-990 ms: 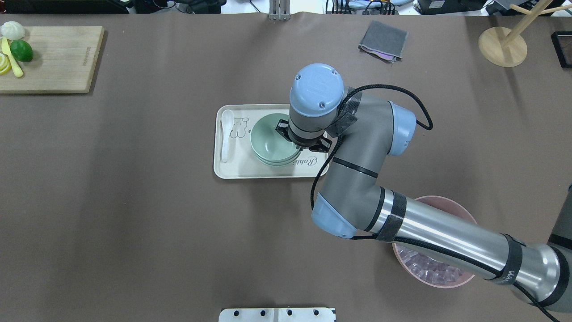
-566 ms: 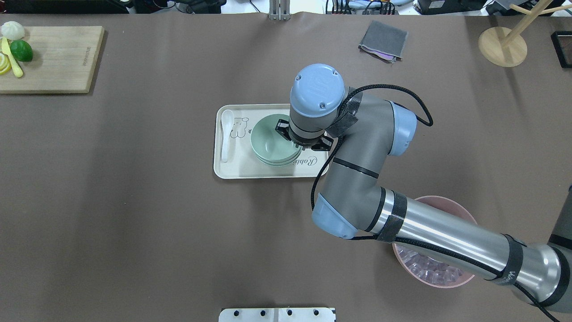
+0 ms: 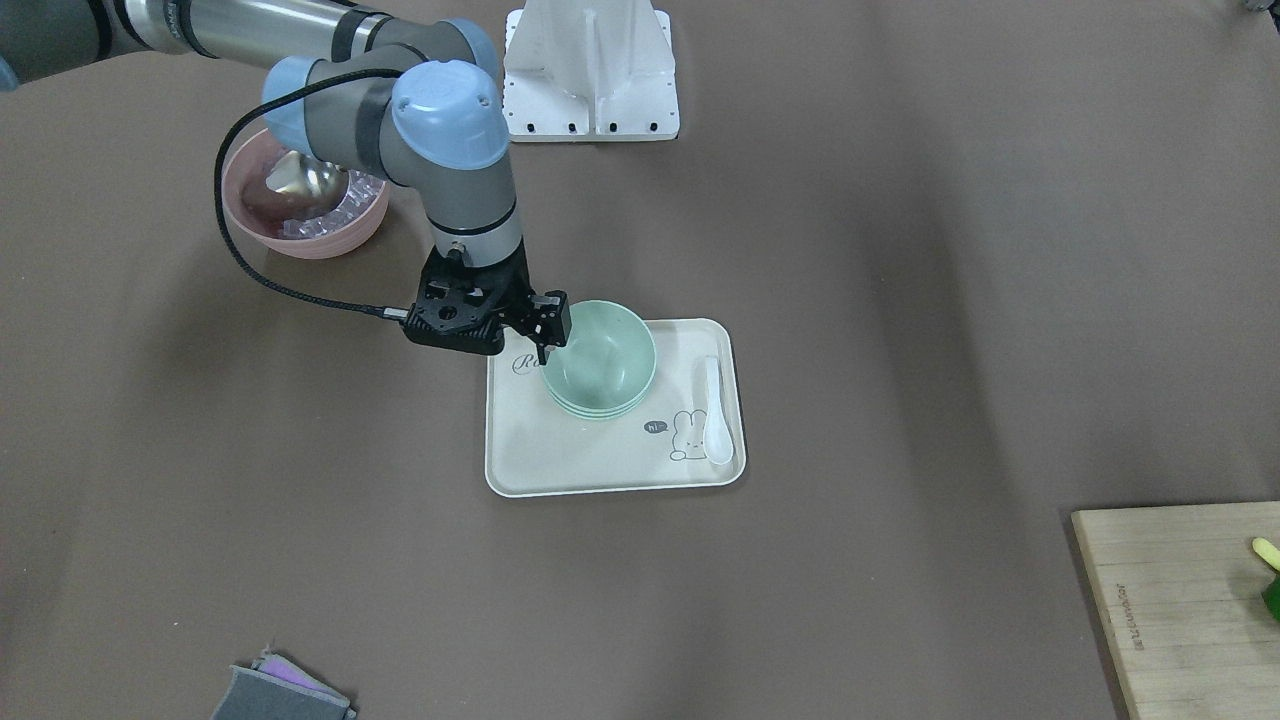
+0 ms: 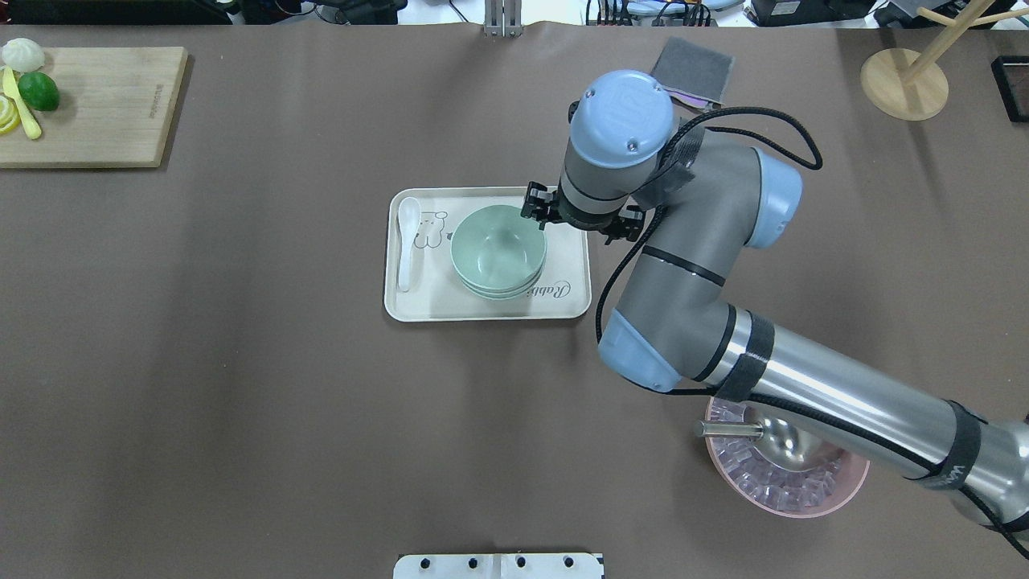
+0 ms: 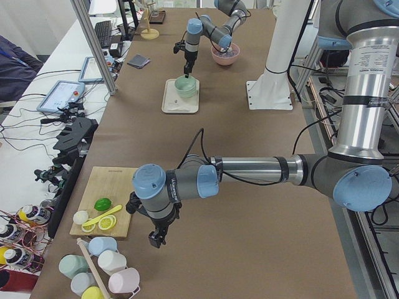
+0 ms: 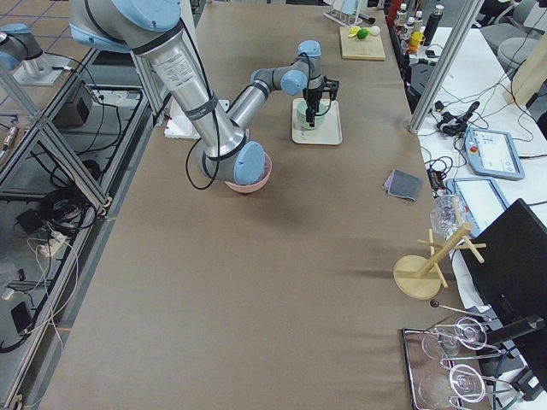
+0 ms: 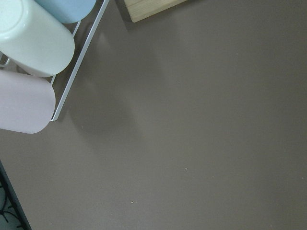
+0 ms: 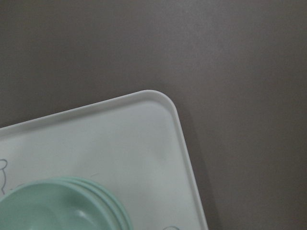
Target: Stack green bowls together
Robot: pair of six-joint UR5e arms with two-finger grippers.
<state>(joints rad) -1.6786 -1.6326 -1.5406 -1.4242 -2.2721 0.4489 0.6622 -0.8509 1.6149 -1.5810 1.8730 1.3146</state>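
Observation:
Three green bowls [image 4: 498, 251] sit nested in one stack on the cream tray [image 4: 482, 310], and their rims also show in the front view [image 3: 600, 362] and low in the right wrist view [image 8: 57, 207]. My right gripper [image 3: 547, 335] hangs just above the stack's rim on the robot's right, open and holding nothing. From overhead it is mostly hidden under the wrist [image 4: 537, 214]. My left gripper [image 5: 156, 238] hangs over bare table near the cutting board, far from the bowls. It is open.
A white spoon [image 4: 407, 241] lies on the tray's left side. A pink bowl [image 4: 784, 474] with ice and a metal scoop sits under the right arm. A cutting board [image 4: 92, 104], grey cloth [image 4: 691, 71] and wooden stand [image 4: 904, 80] line the far edge.
My right gripper has come off the top bowl's rim and moved up and toward the far right. The stack stays on the tray. The arm's swing uncovered the scoop in the pink bowl.

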